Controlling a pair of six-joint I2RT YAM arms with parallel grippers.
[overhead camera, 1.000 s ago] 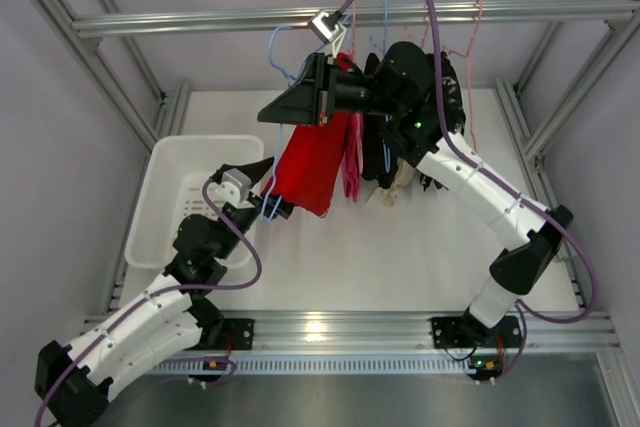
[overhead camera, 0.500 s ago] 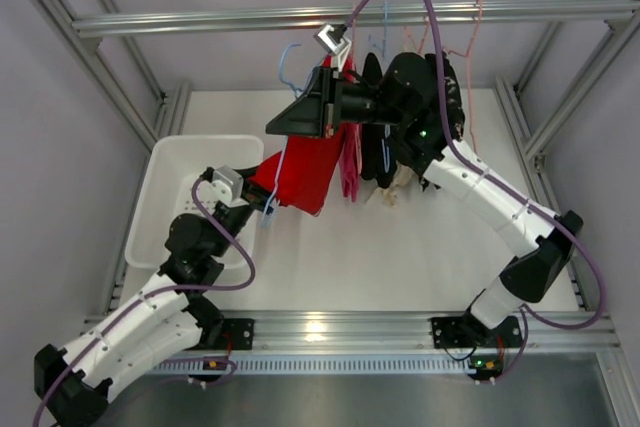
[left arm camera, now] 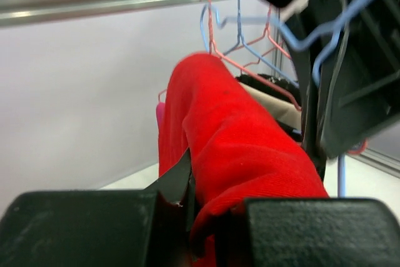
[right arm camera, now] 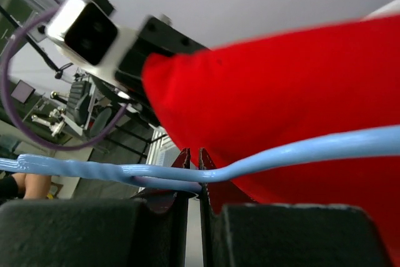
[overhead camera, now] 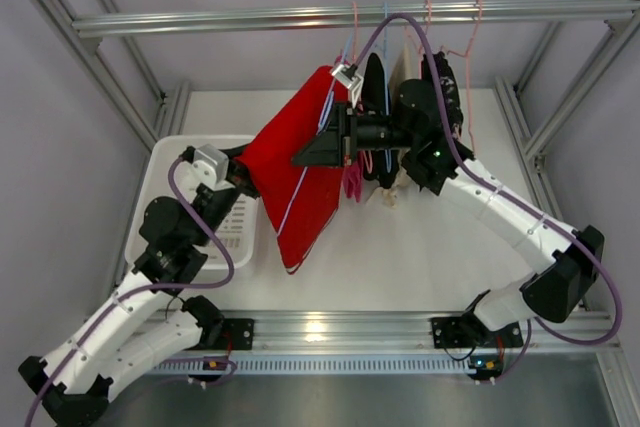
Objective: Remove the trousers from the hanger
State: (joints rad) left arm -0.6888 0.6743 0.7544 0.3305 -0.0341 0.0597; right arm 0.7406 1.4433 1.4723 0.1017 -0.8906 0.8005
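Observation:
The bright red trousers (overhead camera: 295, 172) hang stretched in a slanted sheet between my two grippers. My left gripper (overhead camera: 243, 169) is shut on their left edge, and in the left wrist view the red cloth (left arm camera: 240, 148) is bunched between the jaws of that gripper (left arm camera: 209, 217). The light-blue hanger (overhead camera: 300, 187) shows as a thin wire crossing the cloth. My right gripper (overhead camera: 303, 157) is shut on that wire. In the right wrist view the blue wire (right arm camera: 300, 151) crosses the closed tips of the right gripper (right arm camera: 194, 154), with the trousers (right arm camera: 281, 92) right behind.
A white basket (overhead camera: 170, 162) sits at the left, under my left arm. The metal rail (overhead camera: 200, 19) runs overhead and carries pink hangers (overhead camera: 472, 47). A black garment (overhead camera: 375, 97) and a pink garment (overhead camera: 352, 185) hang just right of the trousers.
My left gripper closed on the trousers and pulled their edge left toward the basket, spreading the cloth. My right gripper moved right and lower with the hanger.

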